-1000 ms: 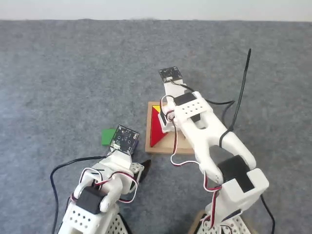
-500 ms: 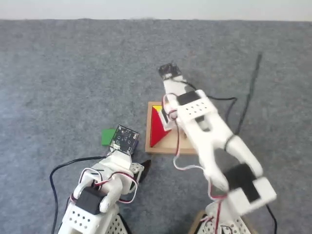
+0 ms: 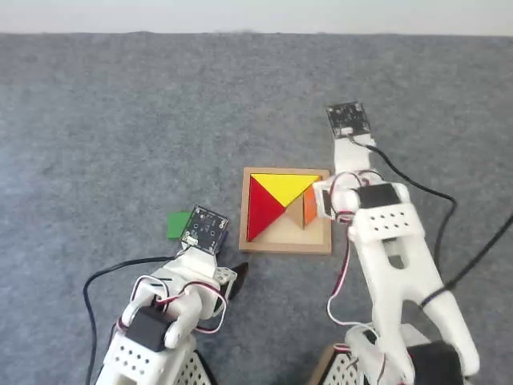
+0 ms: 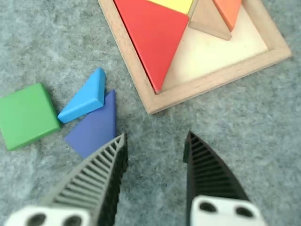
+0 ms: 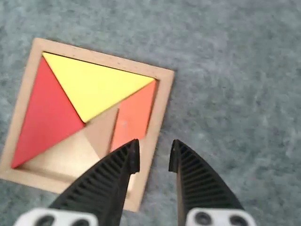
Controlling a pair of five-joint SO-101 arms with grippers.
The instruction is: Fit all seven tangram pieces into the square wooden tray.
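Note:
The square wooden tray [image 3: 284, 247] holds a red triangle [image 3: 263, 208], a yellow triangle [image 3: 282, 185], an orange piece [image 3: 309, 208] and a small wood-coloured triangle [image 3: 290, 223]. My right gripper [image 5: 154, 142] hovers open over the tray's rim [image 5: 94, 58] beside the orange piece [image 5: 134, 115], holding nothing. My left gripper [image 4: 156, 137] stands open above the carpet, just short of the tray's corner [image 4: 211, 80]. Near it lie a green square [image 4: 26, 115], a light blue triangle [image 4: 84, 96] and a purple piece [image 4: 94, 129]. The green square [image 3: 178, 224] peeks out beside the left arm's camera.
Grey carpet covers the whole table. Cables trail from both arms, one crossing to the right of the tray. Open carpet lies behind and to the left of the tray.
The right arm has swung to the right, off the tray's middle, uncovering the yellow triangle and the orange piece. The left arm has not moved.

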